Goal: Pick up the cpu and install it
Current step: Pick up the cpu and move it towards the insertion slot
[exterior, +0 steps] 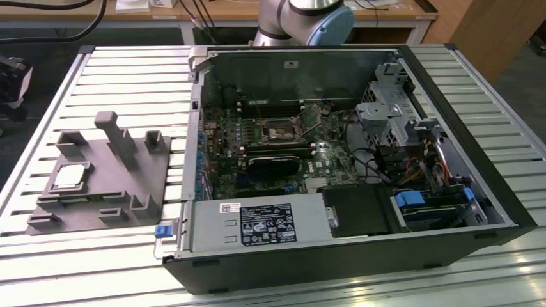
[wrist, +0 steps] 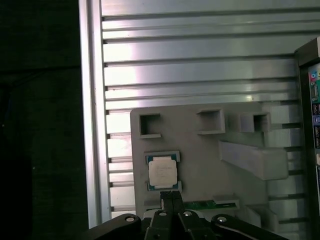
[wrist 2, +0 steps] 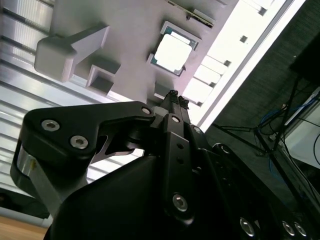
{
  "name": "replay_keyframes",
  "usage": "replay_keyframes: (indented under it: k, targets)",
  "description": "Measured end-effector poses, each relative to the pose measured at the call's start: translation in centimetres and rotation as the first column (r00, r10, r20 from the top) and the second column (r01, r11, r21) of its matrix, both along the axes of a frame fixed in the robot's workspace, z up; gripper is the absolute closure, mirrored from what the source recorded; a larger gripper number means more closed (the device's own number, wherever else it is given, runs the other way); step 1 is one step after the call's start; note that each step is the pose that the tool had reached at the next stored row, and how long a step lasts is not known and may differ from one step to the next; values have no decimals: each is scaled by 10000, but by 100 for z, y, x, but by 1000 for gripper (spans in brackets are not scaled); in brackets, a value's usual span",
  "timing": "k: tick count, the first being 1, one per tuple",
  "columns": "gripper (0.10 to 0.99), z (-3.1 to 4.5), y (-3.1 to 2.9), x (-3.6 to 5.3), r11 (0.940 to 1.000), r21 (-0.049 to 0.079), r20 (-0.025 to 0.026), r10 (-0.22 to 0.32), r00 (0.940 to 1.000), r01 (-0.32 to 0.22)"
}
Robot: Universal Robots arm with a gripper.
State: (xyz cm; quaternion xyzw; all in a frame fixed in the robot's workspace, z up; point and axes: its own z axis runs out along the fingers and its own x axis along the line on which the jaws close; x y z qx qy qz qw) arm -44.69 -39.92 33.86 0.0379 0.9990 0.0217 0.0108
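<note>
The cpu is a small square chip with a silver-grey top. It lies flat in a recess of the grey plastic fixture at the exterior view's left, outside the computer case. Both wrist views look down on the cpu from well above. My gripper hovers over the fixture close beside the chip's recess. Its black fingers are pressed together, shut with nothing between them, and do not touch the chip.
An open computer case lies on the slatted metal table. Inside it, the motherboard's socket sits near the middle, with a drive cage and cables to the exterior view's right. The fixture has upright posts. The arm's base stands behind the case.
</note>
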Motion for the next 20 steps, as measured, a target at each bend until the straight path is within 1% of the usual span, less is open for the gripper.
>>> replay_keyframes:
  k: [4, 10, 14, 15, 20]
  targets:
    - [980, -41, 0, 0, 10000, 0, 1, 0, 10000, 0]
    - [980, -129, 0, 0, 10000, -2, -2, 7, 10000, -7]
    - [980, -193, 0, 0, 9997, -7, -68, 232, 9997, -232]
    - [980, -206, 0, 0, 9997, -8, -75, 251, 9997, -251]
    - [980, -262, 0, 0, 9997, -7, -77, 252, 9997, -252]
